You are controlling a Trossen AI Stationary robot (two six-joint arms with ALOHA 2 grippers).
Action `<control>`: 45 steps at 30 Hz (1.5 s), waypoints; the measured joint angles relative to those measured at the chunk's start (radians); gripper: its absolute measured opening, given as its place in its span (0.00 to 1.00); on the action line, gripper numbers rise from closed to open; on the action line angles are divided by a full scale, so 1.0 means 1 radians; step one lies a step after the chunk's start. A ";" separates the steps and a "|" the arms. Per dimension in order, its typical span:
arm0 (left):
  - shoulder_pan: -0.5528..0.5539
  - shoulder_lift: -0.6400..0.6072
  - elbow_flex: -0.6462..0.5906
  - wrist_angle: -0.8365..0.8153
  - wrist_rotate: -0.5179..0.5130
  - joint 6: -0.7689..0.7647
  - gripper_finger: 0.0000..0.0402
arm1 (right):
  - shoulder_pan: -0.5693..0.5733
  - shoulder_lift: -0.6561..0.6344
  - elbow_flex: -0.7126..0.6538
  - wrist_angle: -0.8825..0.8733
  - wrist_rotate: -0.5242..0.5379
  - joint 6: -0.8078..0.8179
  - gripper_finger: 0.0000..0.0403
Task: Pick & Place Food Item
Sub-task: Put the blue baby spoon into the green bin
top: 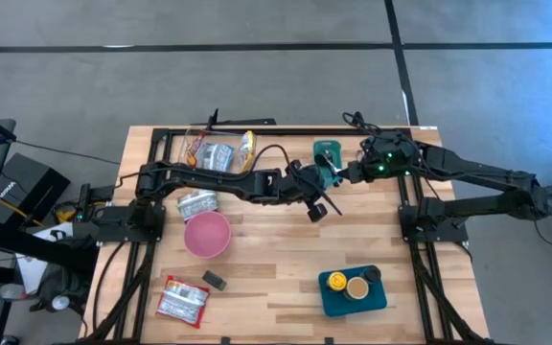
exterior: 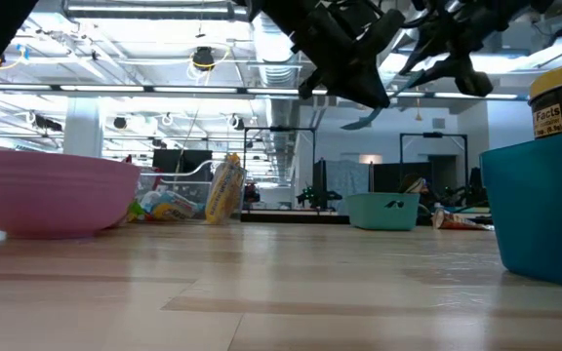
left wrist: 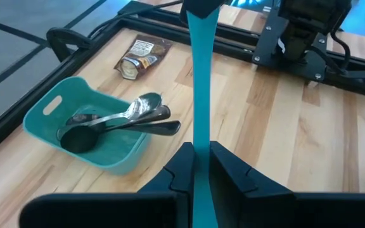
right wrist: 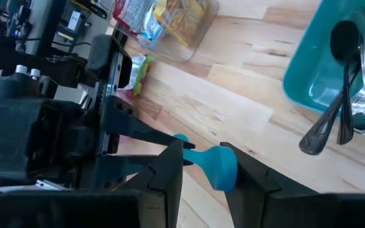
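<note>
Bare wood btwn pink bowl (top: 207, 234) & teal tray (top: 353, 292). Teal spoon (left wrist: 201, 107) spans both grippers above table: left gripper (left wrist: 198, 166) clamped on handle, right gripper (right wrist: 201, 166) part open around its bowl end

The table (top: 266, 278) is light wood with darker grain lines; the spoon (left wrist: 201, 95) between the black fingers of the left gripper (left wrist: 198, 166) is turquoise; the right gripper (right wrist: 201, 163) is black too; the utensil tray (left wrist: 49, 114) is teal, with silver and black spoons (left wrist: 116, 120) in it; the bowl (top: 207, 234) is pink; the bin (top: 332, 299) near the front edge is dark teal, holding a yellow-lidded can (top: 336, 282); the packet (top: 182, 301) is red and white; the pouch (left wrist: 138, 56) is brown
</note>
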 joint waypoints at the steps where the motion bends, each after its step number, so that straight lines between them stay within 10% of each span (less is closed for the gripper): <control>1: 0.000 0.000 0.000 -0.001 0.000 0.000 0.05 | 0.000 0.000 0.000 -0.001 -0.003 -0.001 0.24; 23: 0.000 0.000 0.000 -0.005 -0.001 0.000 0.06 | 0.000 0.000 0.000 -0.009 -0.003 -0.015 0.02; 45: 0.014 -0.027 0.000 -0.043 0.118 -0.004 0.41 | 0.000 -0.038 0.001 -0.081 0.076 -0.073 0.02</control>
